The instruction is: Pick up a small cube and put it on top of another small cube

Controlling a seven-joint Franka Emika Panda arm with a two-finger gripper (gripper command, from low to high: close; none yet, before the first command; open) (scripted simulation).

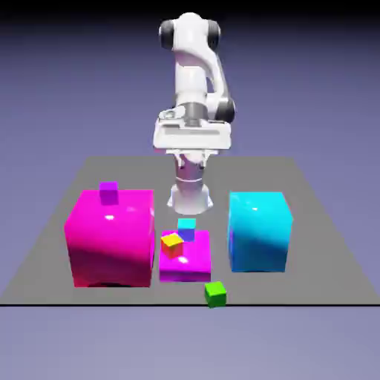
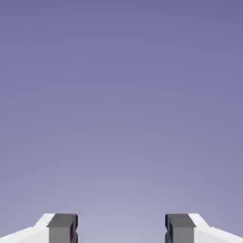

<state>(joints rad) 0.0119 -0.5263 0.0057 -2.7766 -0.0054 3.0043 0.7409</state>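
The grey desk (image 1: pixel 326 260) carries seven blocks: three large and four tiny.

Large blocks, count three: one glossy magenta block (image 1: pixel 110 237) at the exterior view's left, one lower, flatter magenta block (image 1: pixel 185 261) in the middle, and one glossy cyan block (image 1: pixel 258 231) at the exterior view's right.

Tiny cubes, count four:
- One tiny bright green cube (image 1: pixel 215 294) rests on the desk near its front edge, just in front of the flatter magenta block and clear of the fingers.
- One tiny purple-violet cube (image 1: pixel 108 192) sits on top of the large magenta block.
- One tiny orange-yellow cube (image 1: pixel 172 244) sits on the flatter magenta block.
- One tiny cyan cube (image 1: pixel 186 227) sits just behind it.

The white robot arm (image 1: pixel 191 89) stands near the desk's middle. In the hand view, the two grey fingers (image 2: pixel 61 228) are spread well apart, grasping nothing, with only the blue-violet backdrop between them.
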